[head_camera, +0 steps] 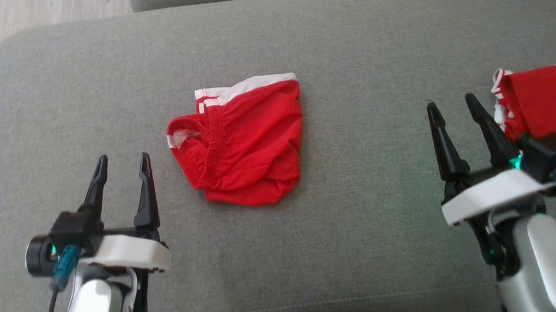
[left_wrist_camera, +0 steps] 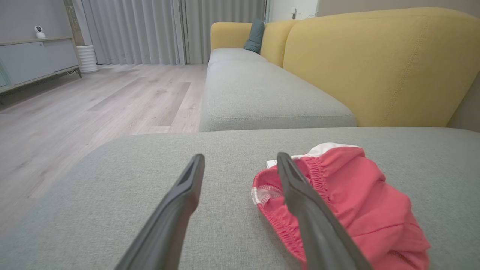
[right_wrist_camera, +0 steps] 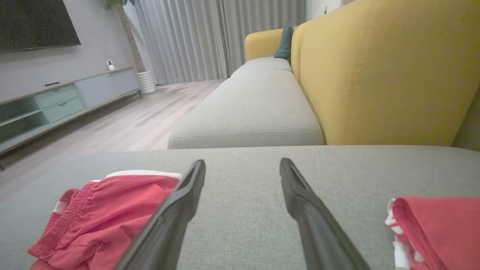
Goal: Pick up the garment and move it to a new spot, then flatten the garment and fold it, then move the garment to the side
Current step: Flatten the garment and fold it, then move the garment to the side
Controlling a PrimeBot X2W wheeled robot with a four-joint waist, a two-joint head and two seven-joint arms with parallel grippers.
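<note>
Two red garments on one grey cushion; two hands, both wide open, empty.

A: Where is the grey cushion open?
B: Along its near edge, across the far strip, and left of the crumpled red garment.
A: What blocks the way?
B: That garment mid-cushion, and a second red garment at the right edge; bare fabric lies between them.

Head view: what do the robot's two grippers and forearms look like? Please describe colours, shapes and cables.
The left gripper and right gripper each have two long, black, tapering fingers on a black block, a white curved bracket and a pale forearm. Each carries a teal plug; green lights glow near the wrists.
</note>
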